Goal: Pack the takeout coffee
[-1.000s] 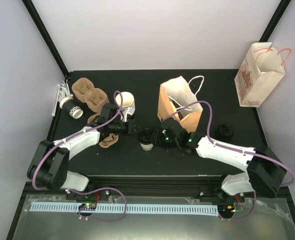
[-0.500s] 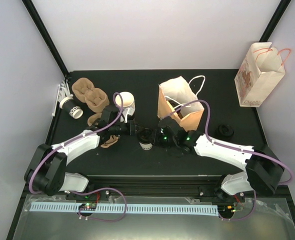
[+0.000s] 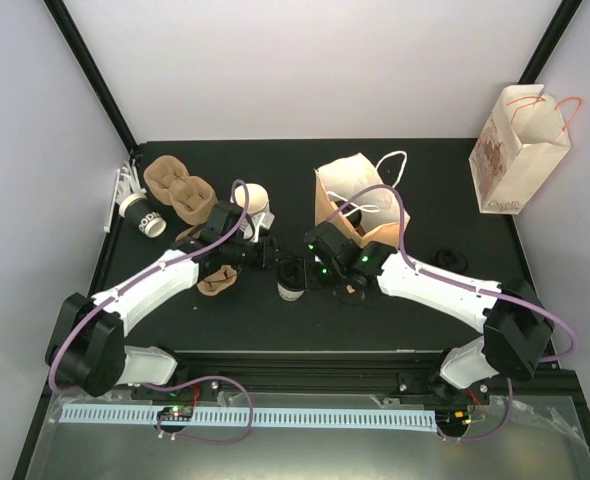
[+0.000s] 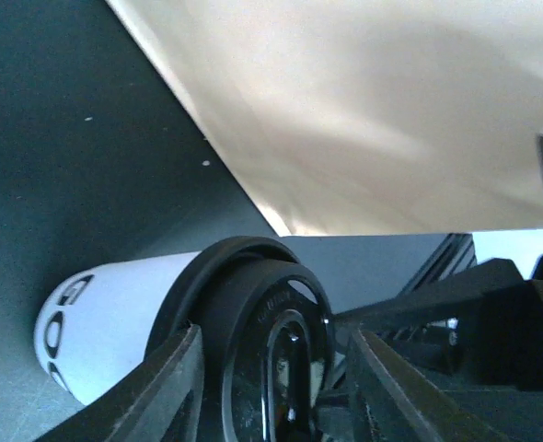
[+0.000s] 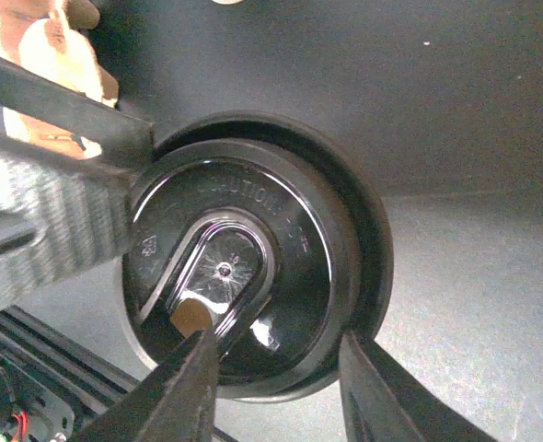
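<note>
Coffee cup with its black lid on stands near the middle of the table. We see both pincers at it. The left gripper reaches from 10 o'clock and the right gripper from 2 o'clock. Each has its fingers narrowly spread on either side of the lid's rim; we cannot tell whether they press on it.

At 1 o'clock of that cup the brown bag stands with its mouth open, and we cannot make out what it holds. A stack of nested cups stands at 11 o'clock. Toward 10 o'clock lie the pulp carriers. Beside them another lidded cup lies on its side. A white printed bag stands at the far 2 o'clock corner.
</note>
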Available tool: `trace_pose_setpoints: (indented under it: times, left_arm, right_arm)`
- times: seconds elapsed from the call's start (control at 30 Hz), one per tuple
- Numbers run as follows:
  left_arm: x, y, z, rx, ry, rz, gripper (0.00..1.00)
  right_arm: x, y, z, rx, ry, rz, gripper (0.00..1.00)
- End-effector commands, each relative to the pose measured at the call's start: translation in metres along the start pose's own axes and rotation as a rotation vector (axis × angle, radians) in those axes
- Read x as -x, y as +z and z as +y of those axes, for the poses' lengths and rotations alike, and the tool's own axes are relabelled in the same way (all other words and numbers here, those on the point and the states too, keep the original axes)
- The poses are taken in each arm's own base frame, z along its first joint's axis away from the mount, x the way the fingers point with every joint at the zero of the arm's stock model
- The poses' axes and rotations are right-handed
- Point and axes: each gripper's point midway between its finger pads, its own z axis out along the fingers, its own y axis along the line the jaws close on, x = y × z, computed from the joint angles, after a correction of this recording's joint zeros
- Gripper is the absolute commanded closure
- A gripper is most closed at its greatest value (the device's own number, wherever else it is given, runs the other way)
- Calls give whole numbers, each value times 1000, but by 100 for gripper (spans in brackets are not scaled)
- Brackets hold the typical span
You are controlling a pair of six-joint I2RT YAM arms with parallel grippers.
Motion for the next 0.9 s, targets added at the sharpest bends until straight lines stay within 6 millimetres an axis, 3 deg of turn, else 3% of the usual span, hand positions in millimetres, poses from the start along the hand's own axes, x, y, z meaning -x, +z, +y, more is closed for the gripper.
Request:
trace_pose_setpoints:
  times: [0.0,0.1,0.27,0.4,0.53,0.67,0.87]
  left_arm:
    - [9,-22,-47,-92,75,2,52]
    - [18,-39,-58,-78,114,-46,46]
    - [21,-49,-54,-40,110,-61,41]
    - [21,-65,-54,-11,117,-105,39]
    - [25,-97,-49,80,151,-219,36]
    - [31,-134,-30,233,188,-367,33]
    - [32,-191,-17,433,253,-527,27]
  right_arm:
    - [12,-15,6,-37,-125,-11,58]
    - [19,-25,11,-51,-179,-16,54]
    - [26,-37,18,-57,-247,-11,49]
    - [24,-39,24,-54,-360,38,34]
    - [19,-37,21,-83,-441,80,16]
    - [19,-32,25,-117,-495,110,2]
    - [26,-15,31,-212,-543,136,0]
